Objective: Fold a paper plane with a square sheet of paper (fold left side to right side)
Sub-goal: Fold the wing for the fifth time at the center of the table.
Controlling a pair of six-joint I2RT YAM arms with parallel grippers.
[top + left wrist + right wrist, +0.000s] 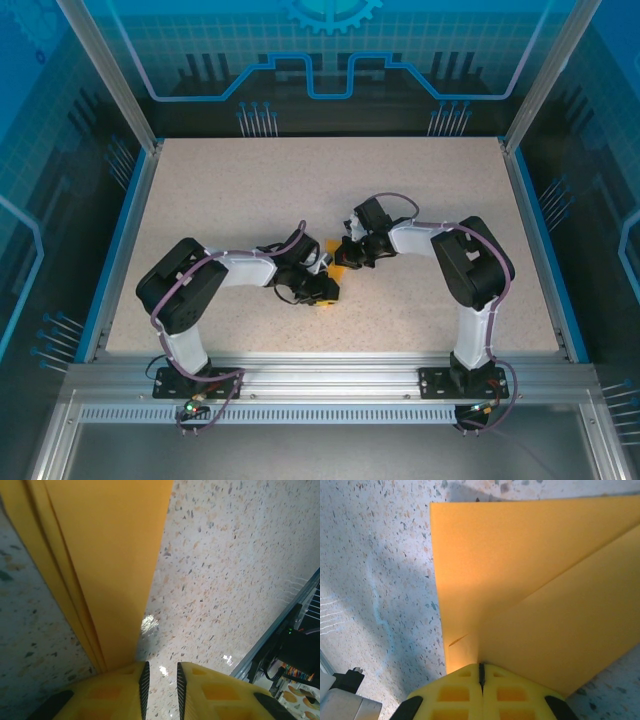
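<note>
The square sheet of paper (340, 272) is bright orange and folded, lying at the table's centre between the two arms. In the right wrist view the paper (530, 580) shows a diagonal flap over a lower layer, its crease running into my right gripper (481, 666), which is shut on its near edge. In the left wrist view the paper (110, 555) shows stacked folded edges left of my left gripper (160, 667). That gripper is slightly open, with bare table between its fingers. From above, the left gripper (324, 293) and right gripper (347, 257) sit on opposite sides of the sheet.
The speckled table (300, 180) has blue side borders (122, 250) and an aluminium rail (330, 375) along the near edge. The right arm's base and cables (295, 655) appear at the lower right of the left wrist view.
</note>
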